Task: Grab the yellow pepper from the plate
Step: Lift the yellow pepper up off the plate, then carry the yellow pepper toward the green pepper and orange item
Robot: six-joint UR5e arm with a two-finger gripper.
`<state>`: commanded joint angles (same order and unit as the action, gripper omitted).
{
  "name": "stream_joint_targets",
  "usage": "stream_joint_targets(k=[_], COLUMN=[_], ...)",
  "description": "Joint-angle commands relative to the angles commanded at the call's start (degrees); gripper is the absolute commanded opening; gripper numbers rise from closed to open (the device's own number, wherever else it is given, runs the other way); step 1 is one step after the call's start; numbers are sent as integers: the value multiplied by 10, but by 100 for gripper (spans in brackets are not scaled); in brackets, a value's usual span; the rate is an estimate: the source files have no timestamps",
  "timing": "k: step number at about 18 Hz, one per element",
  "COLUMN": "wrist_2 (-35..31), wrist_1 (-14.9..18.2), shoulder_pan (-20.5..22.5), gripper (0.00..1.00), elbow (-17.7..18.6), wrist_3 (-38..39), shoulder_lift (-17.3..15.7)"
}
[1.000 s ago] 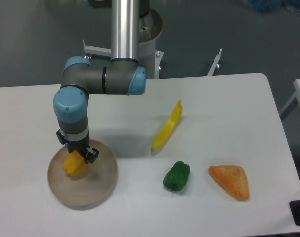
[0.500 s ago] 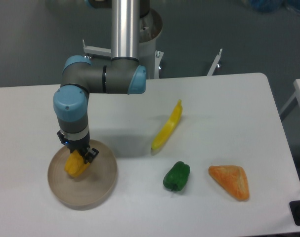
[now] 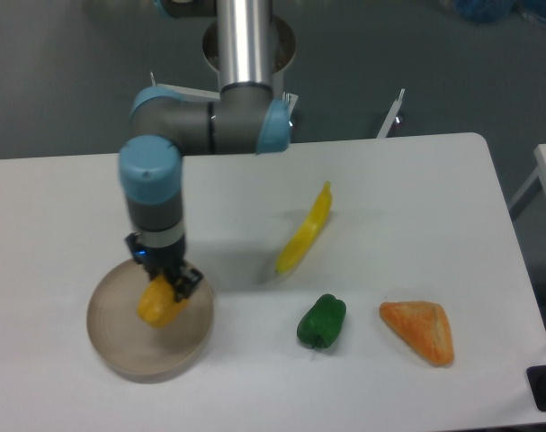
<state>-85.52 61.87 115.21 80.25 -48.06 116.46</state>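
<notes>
The white bench fills most of the view, running from the left edge to a rounded corner at the far right. Over its left half hangs the arm, a silver column coming down from the far side with grey links and pale blue joints, bent so that its last link points straight down. Below that, at the near left of the bench, lies the plate, round, tan and low-rimmed. To its right, near the middle of the bench, a long slim yellow piece lies slanted, its thin end toward the far side. At the near right sits a flat orange triangle, and between it and the plate, apart from both, a green pepper. The hand is clamped on the yellow pepper, which shows over the right half of the plate; whether it touches the dish cannot be told.
</notes>
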Motion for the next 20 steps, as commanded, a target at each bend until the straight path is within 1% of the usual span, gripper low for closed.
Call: stream_joint_targets(k=[7, 12, 14, 17, 20], wrist_2=[-1, -2, -17, -42, -42], wrist_1=[3, 2, 1, 1, 0], shoulder_pan=[98, 157, 162, 162, 162], gripper=[58, 58, 58, 58, 58], elbow=[-5, -14, -20, -41, -47], wrist_3=[-97, -162, -170, -170, -171], shoulder_lift=[-7, 1, 11, 25, 27])
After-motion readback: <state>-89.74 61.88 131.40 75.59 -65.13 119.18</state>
